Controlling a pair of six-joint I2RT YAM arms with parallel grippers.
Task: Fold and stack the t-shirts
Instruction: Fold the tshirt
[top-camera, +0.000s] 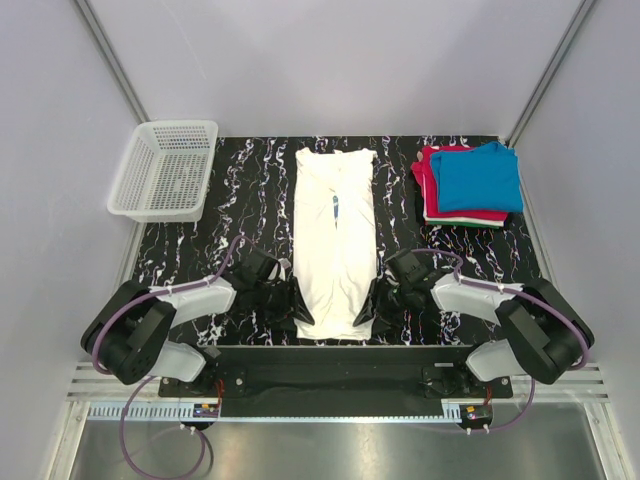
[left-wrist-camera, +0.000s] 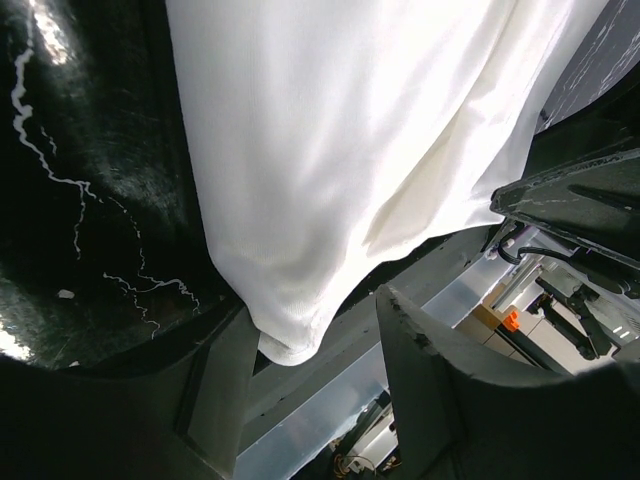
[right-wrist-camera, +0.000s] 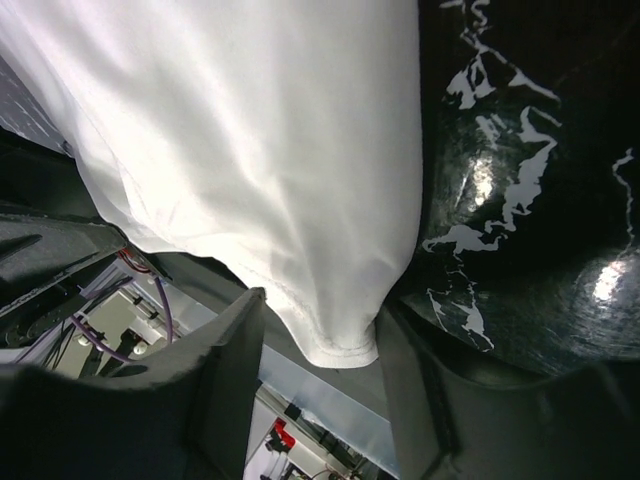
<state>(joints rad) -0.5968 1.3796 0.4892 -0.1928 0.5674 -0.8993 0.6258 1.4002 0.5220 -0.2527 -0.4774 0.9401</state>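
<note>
Watching from above, I'd say the cross-fold is about to start. The white cloth t-shirt (top-camera: 335, 228) lies in the middle of the black marbled counter (top-camera: 250, 200), narrowed into a long strip, collar at the far end and hem towards the arms.

The left tool (top-camera: 292, 303) sits at the near left hem corner and the right tool (top-camera: 368, 308) at the near right one. In each wrist view the dark fingers (left-wrist-camera: 215, 400) stand apart with the hem corner hanging in the gap between them. The cloth brushes one finger but is not pinched, so both tools look open and hold nothing.

At the far right of the counter is a stack of folded tees, a blue t-shirt (top-camera: 478, 175) on top of a red t-shirt (top-camera: 430, 172), with a pale edge showing beneath them. A white plastic mesh basket (top-camera: 165, 170) stands at the far left.

The next move, as I judge it, calls for both tools to close on their corners together, lift evenly and carry the hem towards the collar. An uneven lift would skew the strip.
</note>
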